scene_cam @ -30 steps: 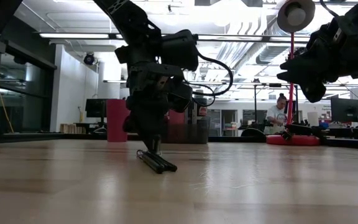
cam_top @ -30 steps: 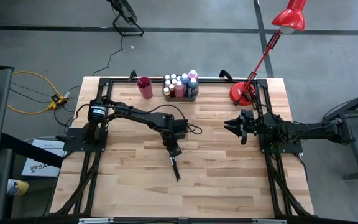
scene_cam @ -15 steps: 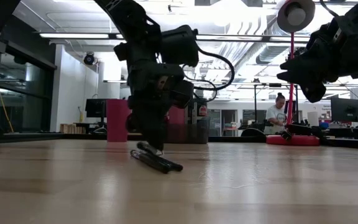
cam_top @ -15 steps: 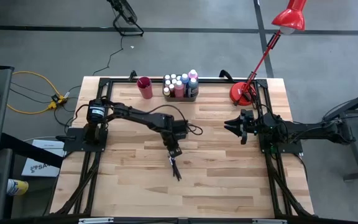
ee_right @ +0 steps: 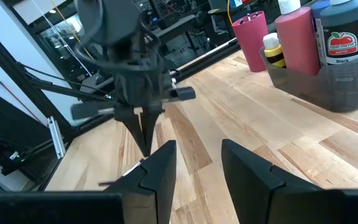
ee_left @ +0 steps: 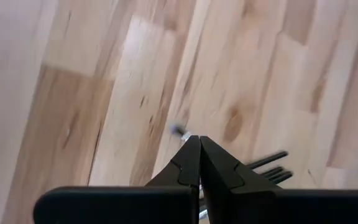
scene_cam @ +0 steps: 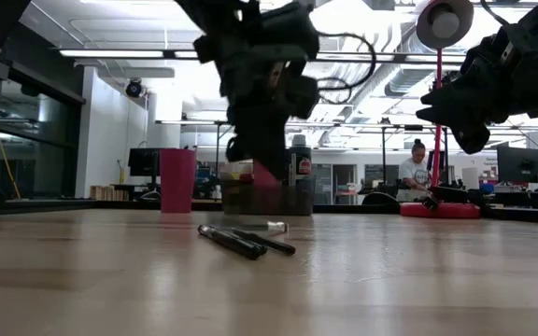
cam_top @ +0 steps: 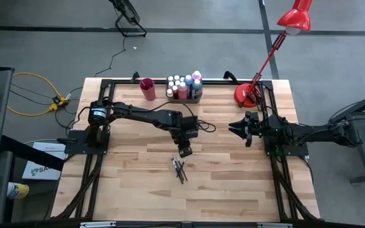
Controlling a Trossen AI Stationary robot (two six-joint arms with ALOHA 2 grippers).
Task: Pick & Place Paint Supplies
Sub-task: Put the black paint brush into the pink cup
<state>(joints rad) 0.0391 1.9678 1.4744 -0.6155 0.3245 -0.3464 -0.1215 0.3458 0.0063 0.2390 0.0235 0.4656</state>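
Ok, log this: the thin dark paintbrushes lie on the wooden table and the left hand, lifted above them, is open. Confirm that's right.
Not quite. The thin dark paintbrushes do lie on the wooden table, and the left hand is lifted above them, but it is shut: the left wrist view shows its fingers pressed together.

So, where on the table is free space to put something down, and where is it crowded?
Bare wood lies along the near edge of the table, below the paintbrushes, and between the left arm's base and the brushes. Crowded: the far edge, where the red cup stands beside the tray of paint bottles, with the red lamp's base further right.
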